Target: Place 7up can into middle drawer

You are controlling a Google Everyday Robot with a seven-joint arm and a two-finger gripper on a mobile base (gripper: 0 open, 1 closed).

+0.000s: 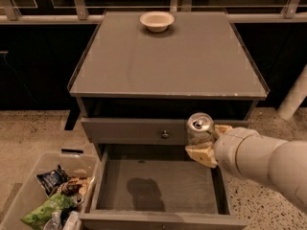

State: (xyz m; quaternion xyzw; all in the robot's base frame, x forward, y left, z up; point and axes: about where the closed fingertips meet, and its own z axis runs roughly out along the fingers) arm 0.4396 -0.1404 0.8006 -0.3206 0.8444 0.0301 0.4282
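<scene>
The 7up can [199, 128] is whitish-silver with a shiny pull-tab top, held upright in my gripper [205, 140]. The gripper comes in from the right on a thick white arm and is shut on the can. The can hangs above the right rear part of the open middle drawer [158, 186], in front of the closed drawer front with the small round knob [165, 134]. The drawer is pulled out, its bare grey-brown floor showing a dark shadow.
A cream shallow bowl [157, 20] sits at the back of the cabinet top [168, 56]. A clear plastic bin [43, 195] with snack bags stands on the floor to the left of the drawer. A white post [293, 99] stands at the right.
</scene>
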